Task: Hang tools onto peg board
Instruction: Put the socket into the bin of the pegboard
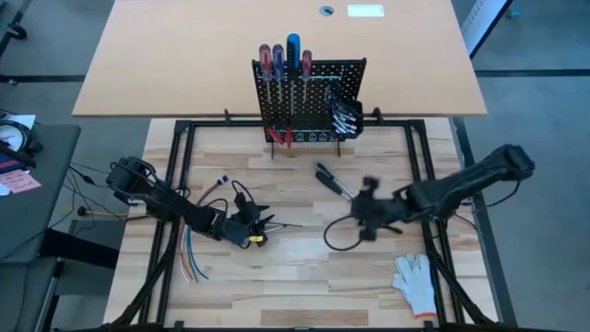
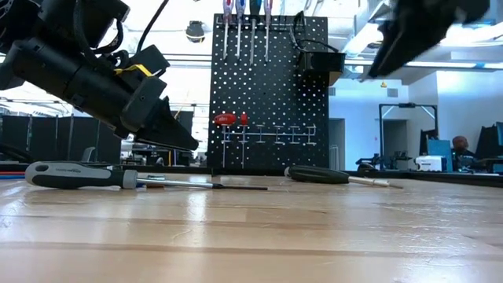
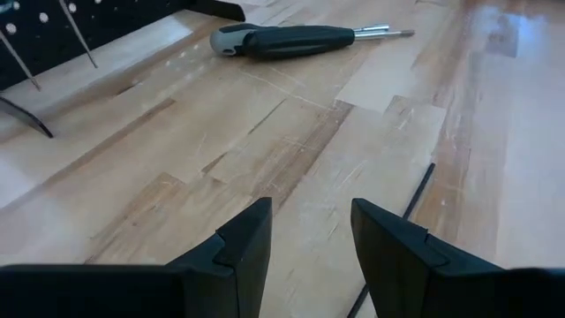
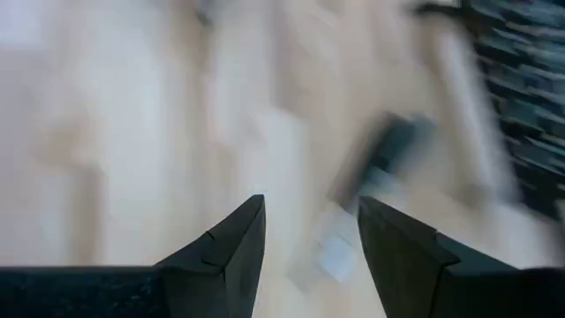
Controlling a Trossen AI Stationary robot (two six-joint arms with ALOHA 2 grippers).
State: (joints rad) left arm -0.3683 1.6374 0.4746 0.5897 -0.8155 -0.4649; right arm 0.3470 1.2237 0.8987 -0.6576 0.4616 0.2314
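I am hovering my left gripper (image 1: 261, 224), parted and empty, over a black-handled screwdriver (image 2: 75, 175) near-left of the peg board (image 1: 309, 101). My right gripper (image 1: 367, 210) is hanging parted, empty. Next I judge: descend, grasp the handle.

No legible text, labels, brands, numbers or signs in any view. Peg board (image 1: 309, 100): no markings that can be read. Tools on it: handles show no readable print. Screwdriver (image 3: 291, 40) on the table: handle bare of readable marks. White patch (image 1: 365, 11) on the far desk, possibly a label: too small to read. Papers (image 1: 17, 180) at the left edge: print not resolvable. Right wrist view blurred; nothing readable there.
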